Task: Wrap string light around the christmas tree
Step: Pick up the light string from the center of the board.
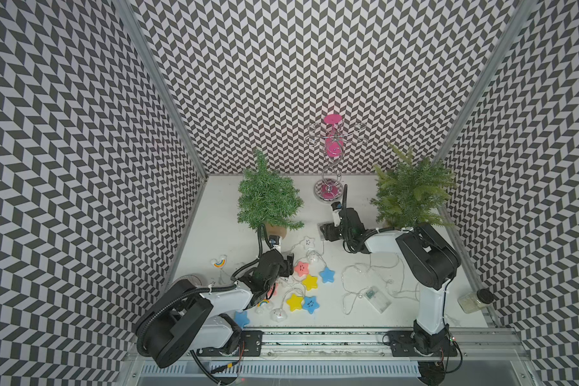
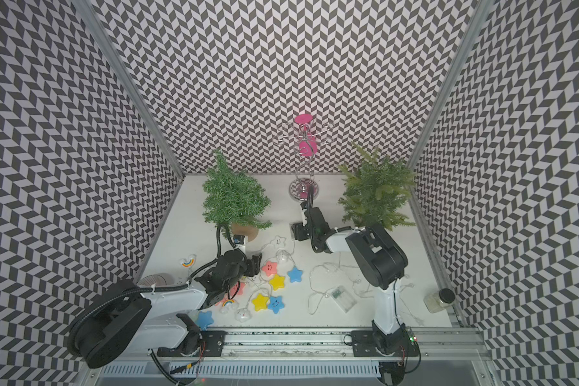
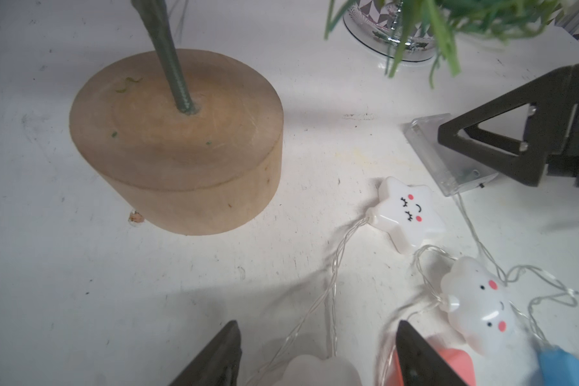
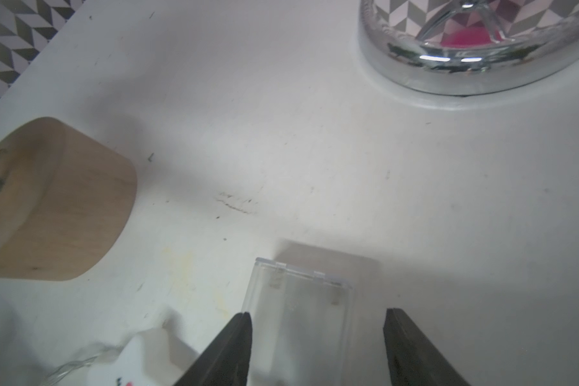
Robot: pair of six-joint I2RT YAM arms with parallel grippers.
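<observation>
The left gripper [image 3: 318, 337] hangs low over the white table [image 3: 81, 300], jaws apart, a thin strand of the string light [image 3: 335, 260] running between them. Ahead stands the christmas tree's wooden base [image 3: 178, 143], with a white star light [image 3: 405, 210] lying near it.

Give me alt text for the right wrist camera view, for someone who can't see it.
The right pincer, jaws apart, straddles a clear battery box lying on the white table. The tree's wooden base sits off to one side, a chrome stand base beyond, and a white star light lies near the pincer.
</observation>
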